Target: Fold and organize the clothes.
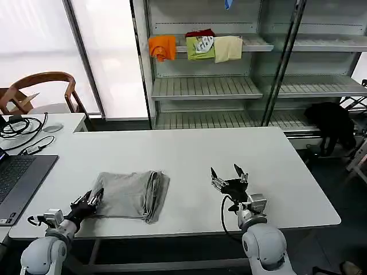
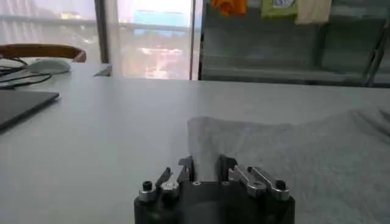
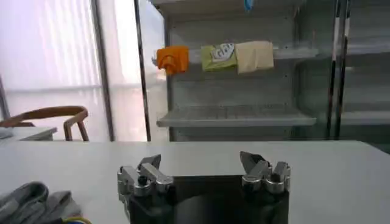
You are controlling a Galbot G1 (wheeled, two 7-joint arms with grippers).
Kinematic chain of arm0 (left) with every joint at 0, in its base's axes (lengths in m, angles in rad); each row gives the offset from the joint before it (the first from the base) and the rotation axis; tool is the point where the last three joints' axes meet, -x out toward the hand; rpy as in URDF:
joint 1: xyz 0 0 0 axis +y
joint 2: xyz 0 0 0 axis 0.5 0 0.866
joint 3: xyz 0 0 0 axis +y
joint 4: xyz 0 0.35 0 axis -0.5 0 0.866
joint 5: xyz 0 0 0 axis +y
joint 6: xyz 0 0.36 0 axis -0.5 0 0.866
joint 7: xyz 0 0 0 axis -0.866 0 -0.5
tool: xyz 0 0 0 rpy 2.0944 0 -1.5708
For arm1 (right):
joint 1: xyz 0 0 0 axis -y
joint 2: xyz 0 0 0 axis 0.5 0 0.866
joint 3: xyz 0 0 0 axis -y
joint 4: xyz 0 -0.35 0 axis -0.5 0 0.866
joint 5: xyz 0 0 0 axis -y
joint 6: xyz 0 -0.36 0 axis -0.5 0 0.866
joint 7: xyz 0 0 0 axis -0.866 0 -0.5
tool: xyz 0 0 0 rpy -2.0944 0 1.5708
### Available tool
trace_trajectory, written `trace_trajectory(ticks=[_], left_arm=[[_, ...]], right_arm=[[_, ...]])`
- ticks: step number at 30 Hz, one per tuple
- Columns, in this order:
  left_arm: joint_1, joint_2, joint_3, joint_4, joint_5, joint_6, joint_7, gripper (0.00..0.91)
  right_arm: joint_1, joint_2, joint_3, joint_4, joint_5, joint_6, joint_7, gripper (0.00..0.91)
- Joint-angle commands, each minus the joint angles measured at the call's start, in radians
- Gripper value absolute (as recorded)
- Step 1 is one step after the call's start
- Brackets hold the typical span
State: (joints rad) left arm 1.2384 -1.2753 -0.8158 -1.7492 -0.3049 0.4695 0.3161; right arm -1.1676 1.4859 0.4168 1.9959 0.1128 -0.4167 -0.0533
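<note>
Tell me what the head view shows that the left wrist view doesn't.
Head view alone: the whole folded grey shirt, the right gripper open above the bare table, and a black bundle by the shelves. Left wrist view alone: the left gripper close up at the shirt's edge. Both: the laptop, the chair and the shelf garments.
</note>
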Motion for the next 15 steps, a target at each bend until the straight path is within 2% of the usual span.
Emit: trace_trajectory(ticks=[1, 6, 9, 12, 15], left_arm=[[-0.001, -0.010, 0.011, -0.020, -0.078, 0.011, 0.001, 0.010], [-0.002, -0.017, -0.009, -0.044, -0.082, -0.040, -0.023, 0.010], [0.011, -0.007, -0.051, -0.078, -0.008, -0.077, -0.022, 0.000], [0.010, 0.031, -0.135, -0.103, 0.122, -0.104, -0.002, 0.000], [-0.007, 0.115, -0.224, -0.098, 0.288, -0.129, 0.039, 0.000]], right_arm=[[0.001, 0.000, 0.002, -0.001, 0.008, -0.004, 0.002, 0.907], [0.000, -0.002, 0.003, -0.002, 0.008, -0.005, 0.004, 0.907], [0.001, -0.004, 0.004, -0.006, 0.008, -0.004, 0.006, 0.907], [0.009, -0.008, 0.003, -0.015, 0.010, -0.004, 0.010, 0.907], [0.015, -0.007, 0.000, -0.024, 0.014, -0.004, 0.013, 0.907]])
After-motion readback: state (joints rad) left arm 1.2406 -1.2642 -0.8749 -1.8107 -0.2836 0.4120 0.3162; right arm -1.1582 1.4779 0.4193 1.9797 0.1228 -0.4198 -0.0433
